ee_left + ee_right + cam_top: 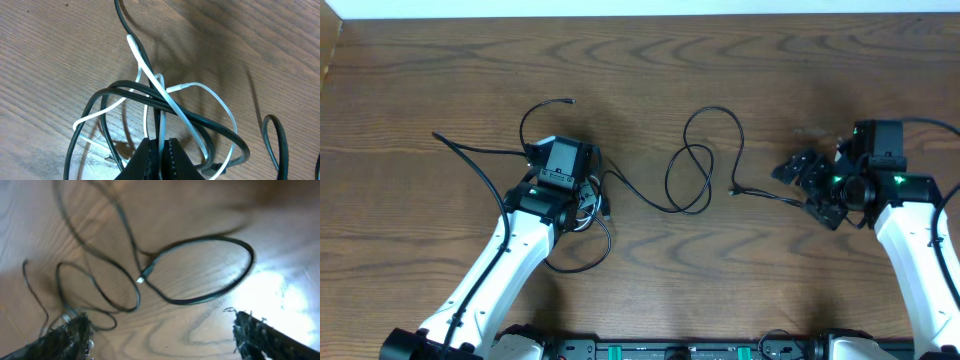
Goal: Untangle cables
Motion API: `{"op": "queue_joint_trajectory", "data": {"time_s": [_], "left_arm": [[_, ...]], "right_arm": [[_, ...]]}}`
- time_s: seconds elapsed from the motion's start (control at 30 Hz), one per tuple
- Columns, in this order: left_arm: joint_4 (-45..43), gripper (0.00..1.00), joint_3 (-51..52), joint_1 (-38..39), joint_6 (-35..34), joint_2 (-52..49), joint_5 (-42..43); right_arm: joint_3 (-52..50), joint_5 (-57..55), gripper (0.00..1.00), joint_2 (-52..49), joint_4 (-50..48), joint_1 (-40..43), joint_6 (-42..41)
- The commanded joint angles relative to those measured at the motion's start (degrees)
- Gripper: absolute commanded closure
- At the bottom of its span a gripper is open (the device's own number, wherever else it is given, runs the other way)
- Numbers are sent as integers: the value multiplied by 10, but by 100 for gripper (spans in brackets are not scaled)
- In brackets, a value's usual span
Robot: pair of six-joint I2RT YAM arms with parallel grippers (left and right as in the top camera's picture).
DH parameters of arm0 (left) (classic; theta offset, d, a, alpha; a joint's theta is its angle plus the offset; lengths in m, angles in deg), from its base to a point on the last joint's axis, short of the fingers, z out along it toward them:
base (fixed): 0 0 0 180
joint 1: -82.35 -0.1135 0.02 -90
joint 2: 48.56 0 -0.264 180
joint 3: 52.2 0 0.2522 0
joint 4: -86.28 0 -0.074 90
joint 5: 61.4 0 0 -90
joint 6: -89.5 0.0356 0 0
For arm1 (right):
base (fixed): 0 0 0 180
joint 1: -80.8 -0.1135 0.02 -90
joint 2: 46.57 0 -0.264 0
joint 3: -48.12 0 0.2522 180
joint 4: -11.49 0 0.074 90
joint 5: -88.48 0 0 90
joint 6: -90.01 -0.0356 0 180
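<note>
The black cable (695,165) runs from a knot under my left gripper (575,195), into loose loops at mid-table. It ends beside my right gripper (802,190). In the left wrist view the white cable (165,97) weaves through coils of the black cable (200,120). My left gripper (161,152) is shut on a white strand. In the right wrist view my right gripper (162,340) is open, its fingers (260,335) far apart above bare wood. A black cable loop (185,300) lies just beyond them, untouched.
The wooden table (650,60) stretches to a pale wall edge at the back. A black strand curls up behind the left gripper, ending in a plug (569,101). Another loop (585,262) lies in front of the left arm.
</note>
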Motion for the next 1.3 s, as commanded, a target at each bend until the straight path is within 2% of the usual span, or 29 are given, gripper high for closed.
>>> {"op": "queue_joint_trajectory", "data": {"time_s": [0.0,0.1,0.13,0.17,0.23,0.33,0.37,0.47,0.6,0.7,0.93,1.1,1.27], "left_arm": [[-1,92,9,-2,-3,-2,-18],[-1,92,9,-2,-3,-2,-18],[-1,92,9,-2,-3,-2,-18],[-1,92,9,-2,-3,-2,-18],[-1,92,9,-2,-3,-2,-18],[-1,92,9,-2,-3,-2,-18],[-1,92,9,-2,-3,-2,-18],[-1,92,9,-2,-3,-2,-17],[-1,92,9,-2,-3,-2,-17],[-1,92,9,-2,-3,-2,-18],[-1,92,9,-2,-3,-2,-18],[-1,92,9,-2,-3,-2,-18],[-1,92,9,-2,-2,-2,-18]], "right_arm": [[-35,-23,18,4,-7,-2,-104],[-62,-23,34,4,-29,-3,-123],[-73,-23,44,4,-44,-3,-123],[-88,-22,68,4,-63,-3,-123],[-98,-23,76,4,-81,-3,-120],[-102,-22,96,4,-122,-4,-52],[-102,-22,98,5,-131,-4,-37],[-102,-5,98,5,-149,-5,-9],[-102,51,99,4,-184,-22,92],[-102,59,99,5,-200,-50,166],[-102,95,99,5,-251,-137,266],[-102,165,99,5,-334,-158,232],[-102,129,99,5,-362,-146,173]]}}
